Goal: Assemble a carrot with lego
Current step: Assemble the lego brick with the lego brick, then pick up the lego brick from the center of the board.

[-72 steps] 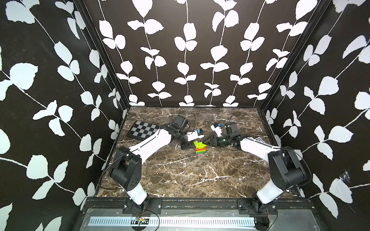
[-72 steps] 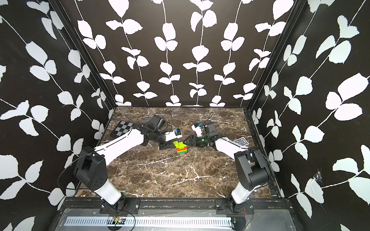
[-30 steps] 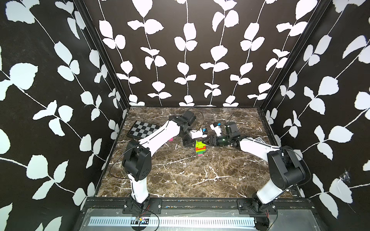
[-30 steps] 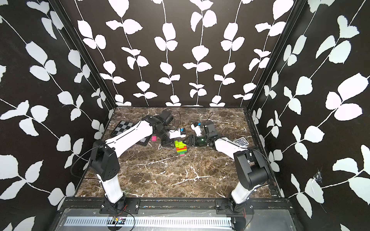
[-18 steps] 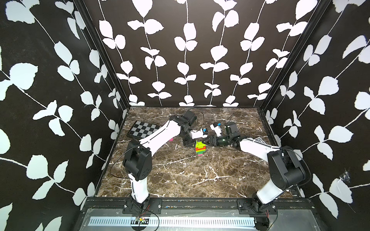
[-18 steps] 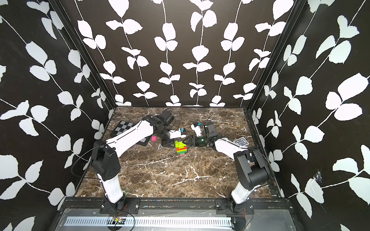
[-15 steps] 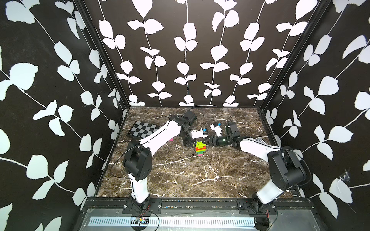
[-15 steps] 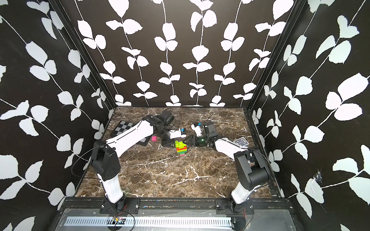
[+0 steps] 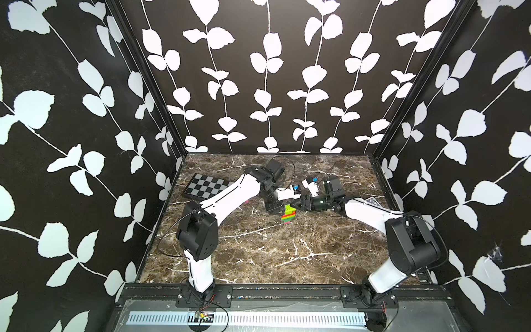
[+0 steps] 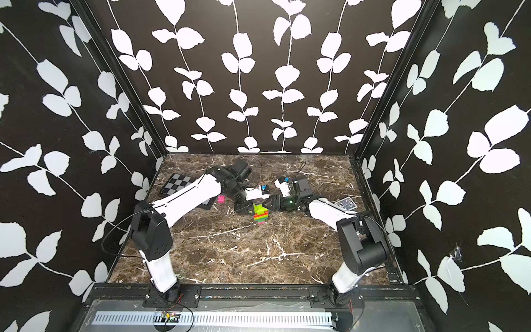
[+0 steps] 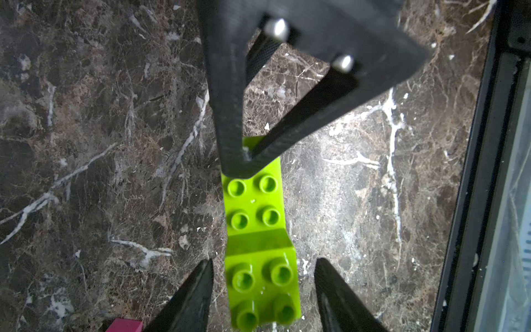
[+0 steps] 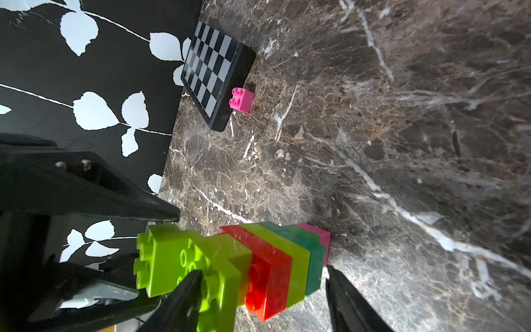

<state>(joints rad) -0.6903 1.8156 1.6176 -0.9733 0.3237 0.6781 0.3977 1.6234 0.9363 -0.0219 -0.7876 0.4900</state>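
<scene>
- The carrot [image 9: 288, 215] is stood upright mid-frame on the bench [image 9: 258, 253].
- It is straddled by spread left jaws from above, by spread right jaws from frame right.

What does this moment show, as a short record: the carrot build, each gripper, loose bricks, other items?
carrot: upright stack on the table; pink base, then green, lime, red-orange, lime on top
left gripper: open, straddles the lime top with a gap on each side
right gripper: at the stack from the opposite side, one tip over the lime top; grip cannot be told
pink brick: loose, beside the checkered board
</scene>
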